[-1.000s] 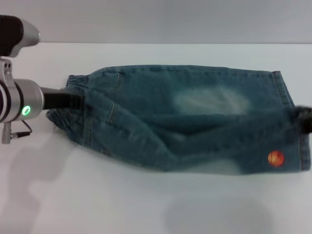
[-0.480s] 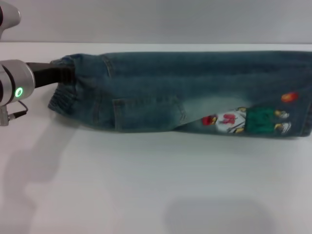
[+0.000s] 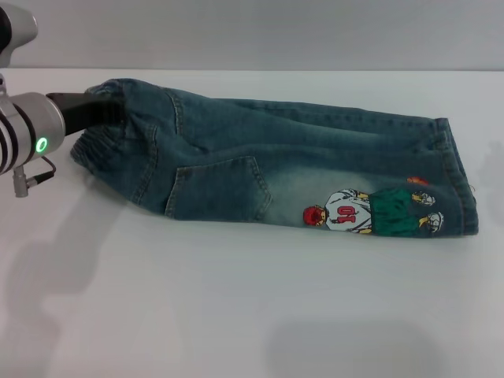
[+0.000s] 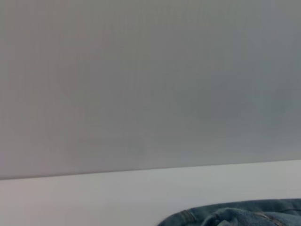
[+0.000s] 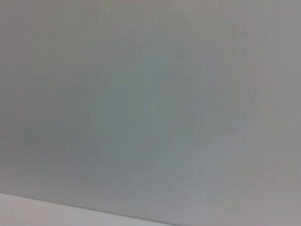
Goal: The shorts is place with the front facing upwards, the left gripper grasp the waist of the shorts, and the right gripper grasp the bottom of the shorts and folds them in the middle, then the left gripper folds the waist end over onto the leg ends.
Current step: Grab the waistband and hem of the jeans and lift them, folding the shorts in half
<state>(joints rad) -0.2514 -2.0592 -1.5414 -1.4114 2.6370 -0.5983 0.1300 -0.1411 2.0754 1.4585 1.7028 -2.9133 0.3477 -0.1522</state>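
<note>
A white tabletop (image 3: pixel 236 315) under a grey wall now carries the shorts (image 3: pixel 276 177), folded lengthwise, the leg end settled since a moment ago. The left hand (image 3: pixel 106 110) still pinches the waist; the right hand has left view. The waist-to-leg fold comes next.

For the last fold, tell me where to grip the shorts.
Grip the shorts at the waistband, coming in from the robot's left, where the left gripper already meets it. That gathered end points left, opposite the leg hems lying at the right.
</note>
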